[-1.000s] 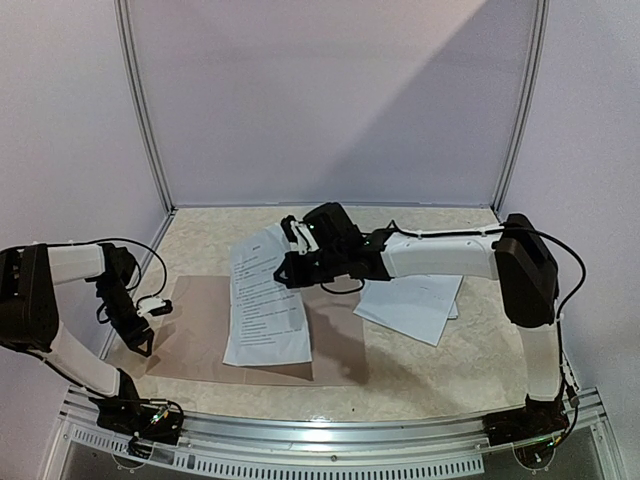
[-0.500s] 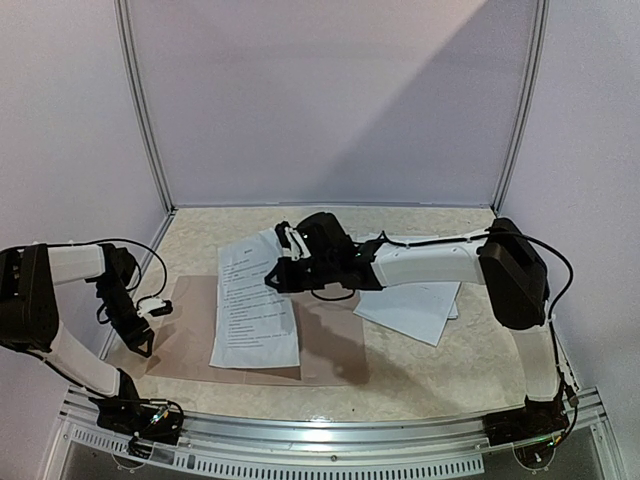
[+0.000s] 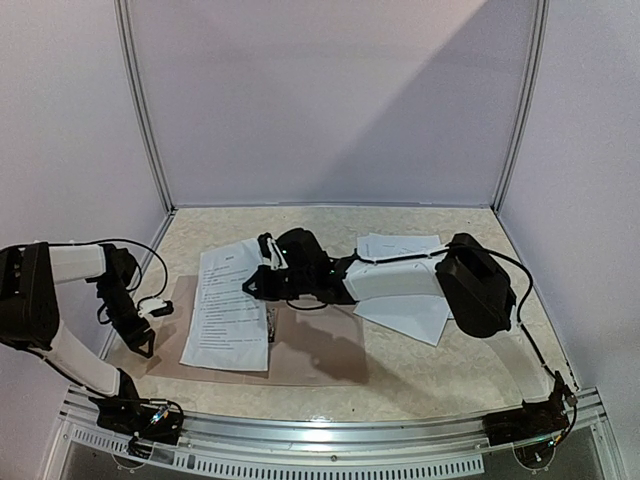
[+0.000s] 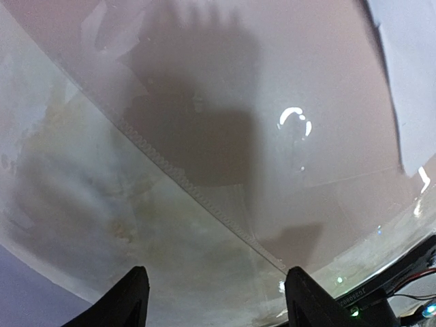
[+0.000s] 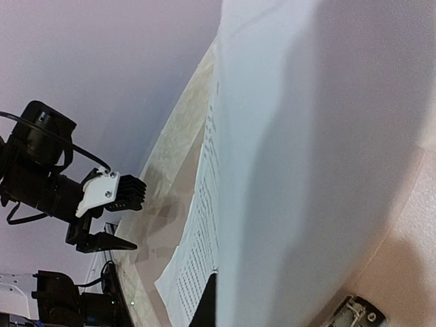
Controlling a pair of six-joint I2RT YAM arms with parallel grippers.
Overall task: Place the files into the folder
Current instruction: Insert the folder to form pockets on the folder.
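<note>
While the right gripper (image 3: 258, 268) pinches a sheet (image 3: 225, 315) centre-left, slippage could skew it off the folder (image 3: 320, 350); left gripper (image 4: 216, 303) gapes empty.

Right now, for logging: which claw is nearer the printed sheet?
Right. Right claw grips the printed sheet at its right edge; left claw hovers by the folder, off the sheet.

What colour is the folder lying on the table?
The folder is a plain taupe grey-brown, which shows best in the top external view.
</note>
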